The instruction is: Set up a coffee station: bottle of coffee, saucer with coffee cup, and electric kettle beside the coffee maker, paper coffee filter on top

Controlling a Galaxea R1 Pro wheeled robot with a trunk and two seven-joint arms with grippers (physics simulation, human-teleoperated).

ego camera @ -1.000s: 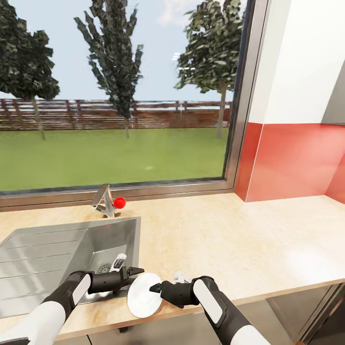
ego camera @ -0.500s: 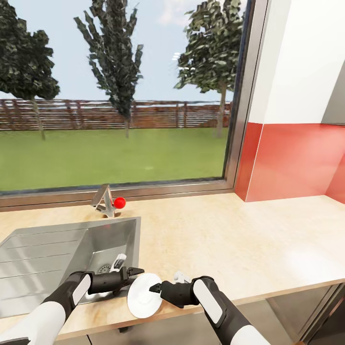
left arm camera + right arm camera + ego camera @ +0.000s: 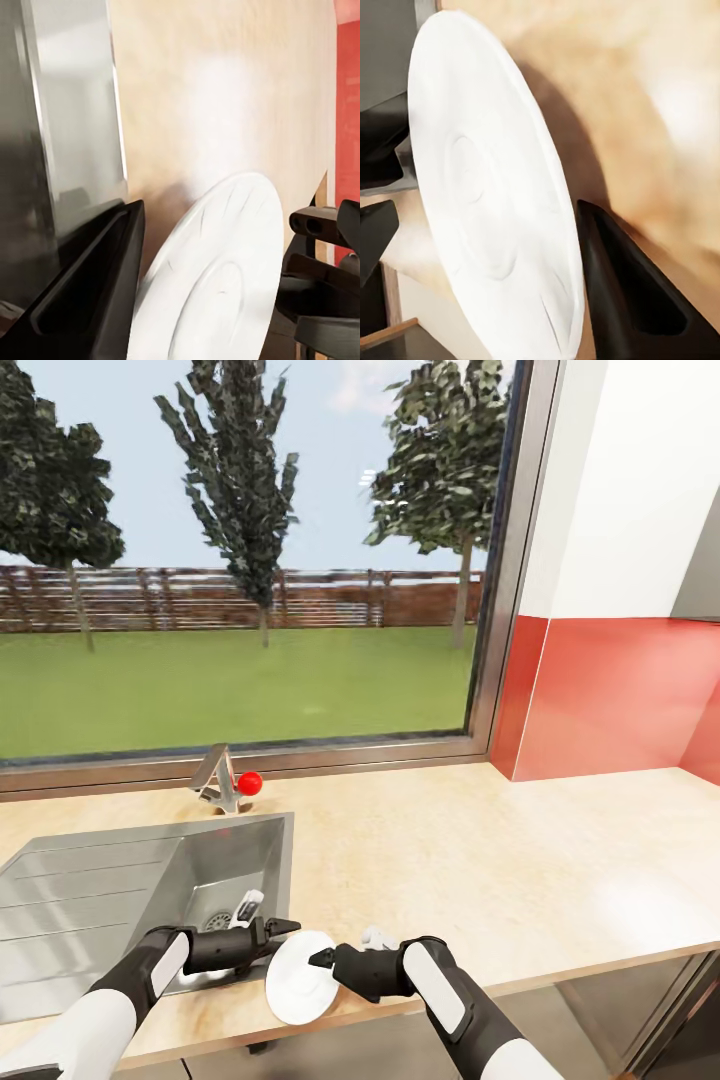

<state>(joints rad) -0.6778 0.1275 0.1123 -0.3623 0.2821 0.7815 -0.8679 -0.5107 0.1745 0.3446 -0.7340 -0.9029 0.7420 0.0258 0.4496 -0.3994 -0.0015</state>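
The white saucer (image 3: 298, 978) stands tilted on edge above the countertop's front edge (image 3: 560, 970). My left gripper (image 3: 283, 932) is open around its upper left rim; one black finger (image 3: 97, 292) lies against the saucer (image 3: 217, 277) in the left wrist view. My right gripper (image 3: 318, 964) is open and reaches in from the right, level with the saucer's face, and one finger (image 3: 637, 292) sits beside the saucer (image 3: 487, 195). Its other finger is on the saucer's other side. The coffee maker, coffee bottle, filter, cup and kettle are out of view.
A steel sink (image 3: 110, 890) with a drain sits at the left, and a tap with a red knob (image 3: 249, 783) stands behind it. A window runs along the back. A red and white wall (image 3: 600, 700) closes the right side. Bare beige counter (image 3: 480, 860) stretches to the right.
My right gripper has crept slightly to the left, closer against the saucer. The left arm and the saucer have stayed in place.
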